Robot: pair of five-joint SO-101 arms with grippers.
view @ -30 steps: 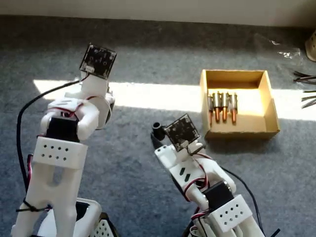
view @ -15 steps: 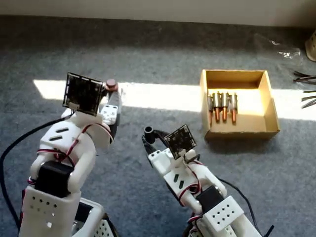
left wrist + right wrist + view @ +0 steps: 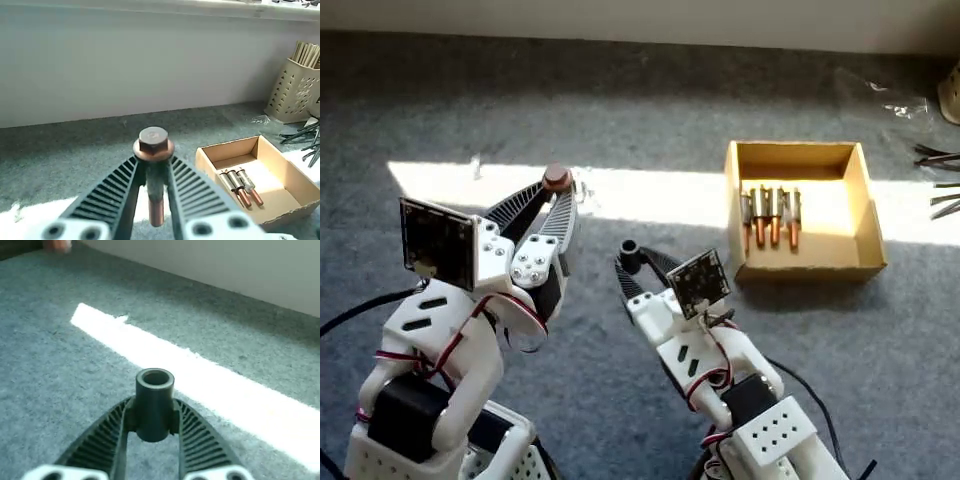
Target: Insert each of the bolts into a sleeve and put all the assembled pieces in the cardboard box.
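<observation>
Left tool clamped on a copper bolt above the sunlit strip, left of mid-counter. Right tool clamped on a dark sleeve, open end up, with bare carpet between the two tools. Cardboard box sits near the counter's right edge, well apart from both tools, with four assembled pieces side by side inside.

From where I stand, no word, number, label or sign can be read on anything here, not even on the open brown cardboard box.
</observation>
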